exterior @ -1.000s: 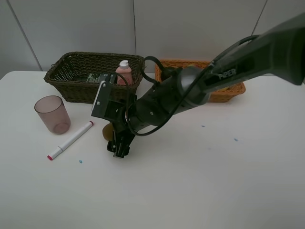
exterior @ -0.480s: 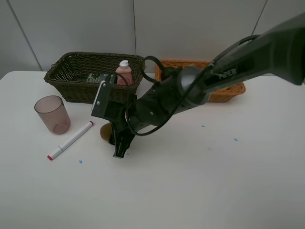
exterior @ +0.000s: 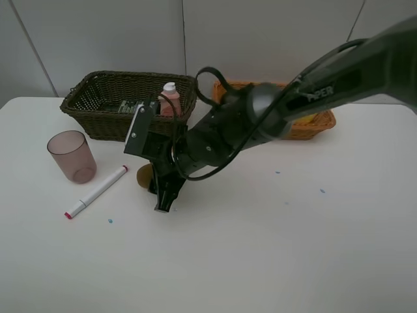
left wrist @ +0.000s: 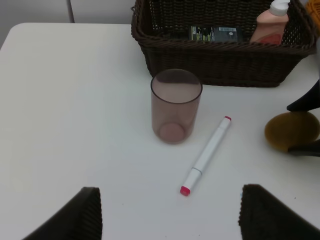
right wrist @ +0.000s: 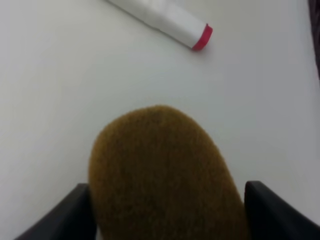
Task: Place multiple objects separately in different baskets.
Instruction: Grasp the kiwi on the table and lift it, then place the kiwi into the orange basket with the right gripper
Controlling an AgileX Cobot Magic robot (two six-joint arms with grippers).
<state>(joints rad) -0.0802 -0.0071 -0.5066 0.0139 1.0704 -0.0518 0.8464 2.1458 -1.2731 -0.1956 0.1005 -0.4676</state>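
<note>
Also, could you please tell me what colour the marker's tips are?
Red, on a white marker; clearest in the left wrist view.

Black arm point(exterior: 257, 124), looped cable point(exterior: 197, 81), claw point(exterior: 156, 190)

Kiwi point(right wrist: 160, 175): brown, fuzzy matte.
Cup point(exterior: 71, 156): translucent mauve.
Marker point(exterior: 98, 191) beside cup: white, red tips.
Deep basket point(exterior: 98, 124) behind cup: dark olive-brown weave.
Bottle point(exterior: 171, 100): pink, white cap.
Shallow basket point(exterior: 324, 121): orange weave.
Surface point(exterior: 260, 248): white, small blue specks.
</note>
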